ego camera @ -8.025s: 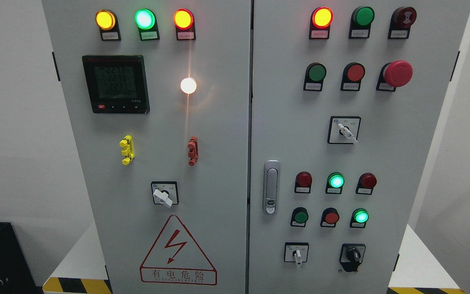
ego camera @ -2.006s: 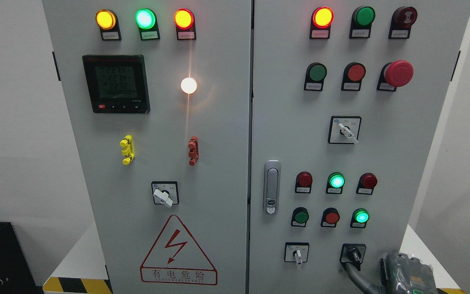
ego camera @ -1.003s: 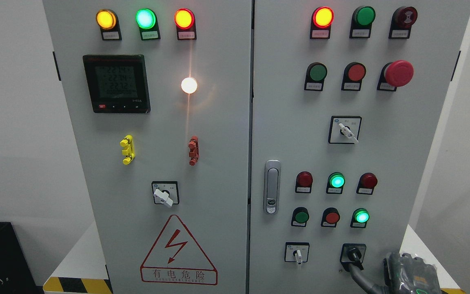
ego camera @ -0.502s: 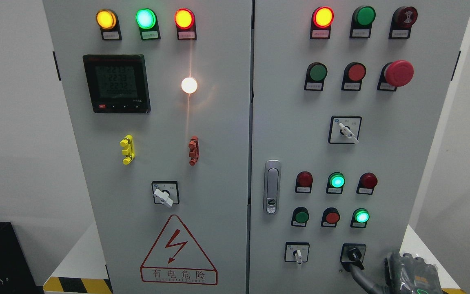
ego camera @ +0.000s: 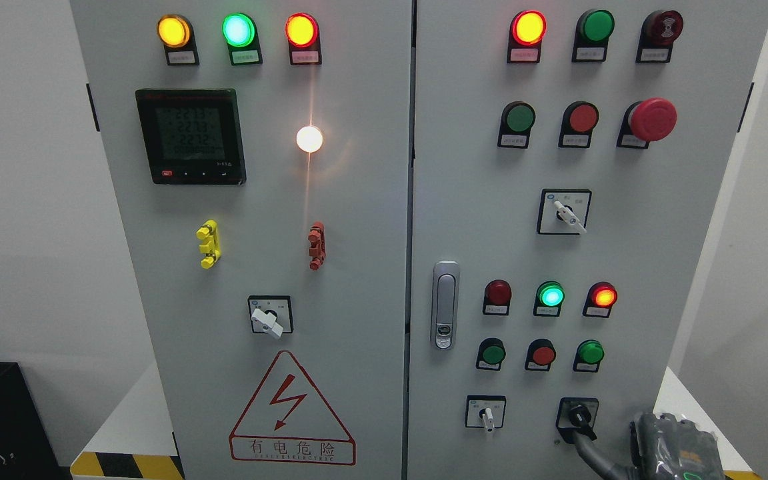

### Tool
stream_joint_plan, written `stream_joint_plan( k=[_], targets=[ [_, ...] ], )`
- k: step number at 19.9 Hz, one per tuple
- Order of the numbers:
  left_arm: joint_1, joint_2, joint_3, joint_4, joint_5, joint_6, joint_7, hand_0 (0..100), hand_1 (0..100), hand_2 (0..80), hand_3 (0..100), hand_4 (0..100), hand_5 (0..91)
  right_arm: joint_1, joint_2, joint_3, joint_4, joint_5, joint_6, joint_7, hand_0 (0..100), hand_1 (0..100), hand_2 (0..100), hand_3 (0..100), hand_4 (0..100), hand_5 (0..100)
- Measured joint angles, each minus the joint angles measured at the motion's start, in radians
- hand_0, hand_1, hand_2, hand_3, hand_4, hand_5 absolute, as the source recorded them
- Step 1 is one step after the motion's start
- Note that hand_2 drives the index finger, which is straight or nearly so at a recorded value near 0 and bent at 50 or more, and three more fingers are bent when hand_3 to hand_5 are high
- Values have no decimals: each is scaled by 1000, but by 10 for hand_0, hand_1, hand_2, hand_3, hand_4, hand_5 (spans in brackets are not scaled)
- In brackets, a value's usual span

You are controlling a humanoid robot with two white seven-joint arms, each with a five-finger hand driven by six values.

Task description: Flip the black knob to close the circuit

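My right hand (ego camera: 674,443) reaches one finger to the black knob (ego camera: 578,415) to turn it; grip seemingly pressing, not clamped.

Pale grey cabinet (ego camera: 357,200). Upper left lamps: amber (ego camera: 173,31), green (ego camera: 238,30), orange-red (ego camera: 301,30). Red mushroom button (ego camera: 652,119) upper right. Red-outlined lightning triangle (ego camera: 291,410) lower centre. Yellow-black striped edging (ego camera: 127,465) bottom left.

Black knob (ego camera: 578,415) on cabinet (ego camera: 624,267) lower right; robot hand (ego camera: 674,450) just right; door handle (ego camera: 445,305) upper left.
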Motion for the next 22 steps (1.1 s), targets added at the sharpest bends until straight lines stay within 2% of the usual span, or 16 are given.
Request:
stream_joint_plan(
  k=[22],
  targets=[
    [0,0,1,0,0,0,0,120,556,0,0,0,0,-1,0,-5,-7,-4,0,3,0,9,979,1000,1000,1000]
  ],
)
